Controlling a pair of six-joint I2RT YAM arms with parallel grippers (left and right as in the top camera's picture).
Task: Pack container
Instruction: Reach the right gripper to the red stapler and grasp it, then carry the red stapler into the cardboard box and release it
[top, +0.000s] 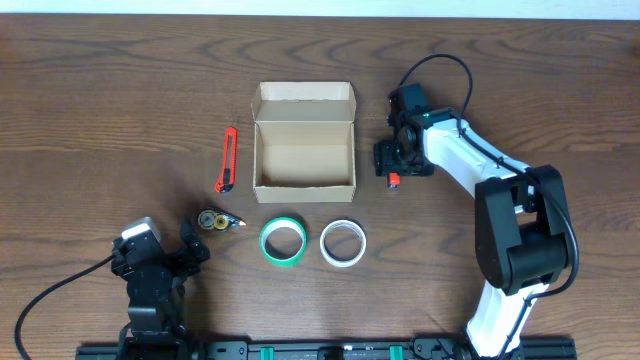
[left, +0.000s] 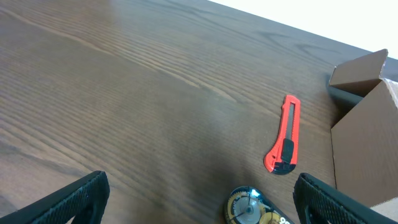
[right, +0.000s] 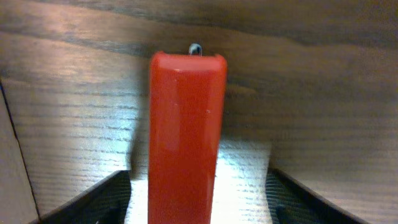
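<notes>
The container (top: 300, 162), an open tan cardboard box with its lid flap folded back, sits mid-table; its corner (left: 367, 143) shows in the left wrist view. My right gripper (top: 394, 166) is just right of the box, lowered over a small red stick-shaped object (top: 393, 180). In the right wrist view that red object (right: 186, 124) stands between the two fingers of the right gripper (right: 199, 196), with bare wood showing on both sides, so the jaws are open around it. My left gripper (top: 165, 242) rests open near the front left, nothing between its fingers (left: 74, 199).
A red utility knife (top: 228, 160) (left: 286, 134) lies left of the box. A small tape dispenser (top: 215, 221) (left: 252, 208) sits by the left gripper. A green tape roll (top: 265, 240) and a white tape roll (top: 326, 243) lie in front of the box.
</notes>
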